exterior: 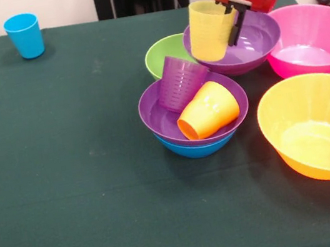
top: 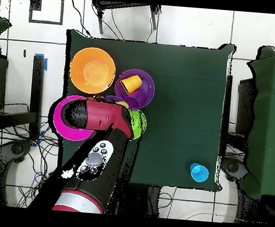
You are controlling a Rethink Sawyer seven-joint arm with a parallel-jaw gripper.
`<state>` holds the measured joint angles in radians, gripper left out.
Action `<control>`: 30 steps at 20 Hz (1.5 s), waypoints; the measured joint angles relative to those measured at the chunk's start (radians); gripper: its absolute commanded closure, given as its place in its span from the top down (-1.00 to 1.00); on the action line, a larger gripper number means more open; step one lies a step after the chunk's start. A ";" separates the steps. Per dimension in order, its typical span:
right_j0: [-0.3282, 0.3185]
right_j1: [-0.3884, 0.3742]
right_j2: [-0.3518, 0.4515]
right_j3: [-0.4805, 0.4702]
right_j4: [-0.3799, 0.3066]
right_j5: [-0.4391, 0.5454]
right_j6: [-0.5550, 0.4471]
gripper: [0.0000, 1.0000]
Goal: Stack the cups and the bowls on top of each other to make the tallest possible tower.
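Front view: the gripper (exterior: 231,18) hangs over the far purple bowl (exterior: 252,45), clamped on the rim of the yellow cup (exterior: 210,29), one dark finger inside the wall and the cup held upright just above that bowl. Take the tower (exterior: 194,118) as the landmark: a blue bowl (exterior: 198,149) with a purple bowl (exterior: 159,119) nested in it, holding the purple cup (exterior: 181,81) tilted mouth up and the orange cup (exterior: 208,110) on its side, mouth toward the camera. The green bowl (exterior: 161,53) sits just behind the tower, touching the far purple bowl beside it. The pink bowl (exterior: 312,38) lies behind and to the right of the tower, the orange bowl (exterior: 314,127) to its right, near the table (exterior: 66,178) edge. The blue cup (exterior: 24,35) stands alone far left of the tower, by the far corner. All the cloth left of and in front of the tower is open.

Overhead view: the arm (top: 101,118) covers the pink bowl (top: 59,119) and most of the green one (top: 140,123); the orange bowl (top: 92,70) and tower (top: 135,87) lie beyond it, the blue cup (top: 199,172) well apart near a corner.
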<state>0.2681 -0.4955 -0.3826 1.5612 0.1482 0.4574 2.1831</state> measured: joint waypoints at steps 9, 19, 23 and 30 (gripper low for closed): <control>0.014 0.022 -0.030 -0.025 0.000 0.029 0.000 -1.00; 0.028 0.041 -0.052 -0.057 0.015 0.061 0.000 -1.00; 0.035 0.041 -0.052 -0.066 0.039 0.086 0.000 -1.00; 0.036 0.040 -0.052 -0.080 0.087 0.103 0.000 -1.00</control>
<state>0.3037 -0.4552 -0.4344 1.4811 0.2350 0.5608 2.1831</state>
